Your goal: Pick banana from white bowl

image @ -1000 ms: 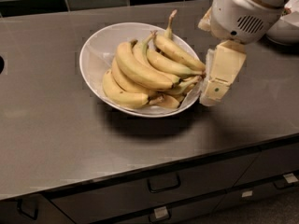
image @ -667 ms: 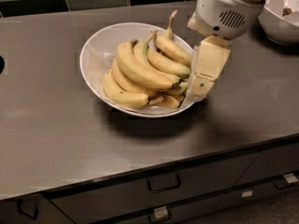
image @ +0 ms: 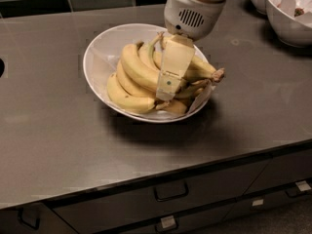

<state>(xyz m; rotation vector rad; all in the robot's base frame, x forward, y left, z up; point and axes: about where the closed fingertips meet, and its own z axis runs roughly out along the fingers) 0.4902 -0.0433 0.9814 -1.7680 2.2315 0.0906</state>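
The white bowl is wide and shallow and sits at the middle of the dark counter. It holds several yellow bananas. The banana is the plump, broad, evenly curved one lying on top at the left of the pile. Slimmer bananas joined at a brown stem lie to its right. My gripper hangs from the white wrist and hovers above the bananas in the bowl. It is above the middle of the pile, to the right of the banana. It covers part of the pile behind it.
Two smaller, deeper white bowls with food stand at the back right of the counter. A dark sink opening is at the left edge. The counter's front edge runs above drawers with handles. A dark tiled wall is behind.
My gripper has moved left from the bowl's right rim to over the middle of the pile and is still above the bananas. The bananas and bowl have not visibly shifted.
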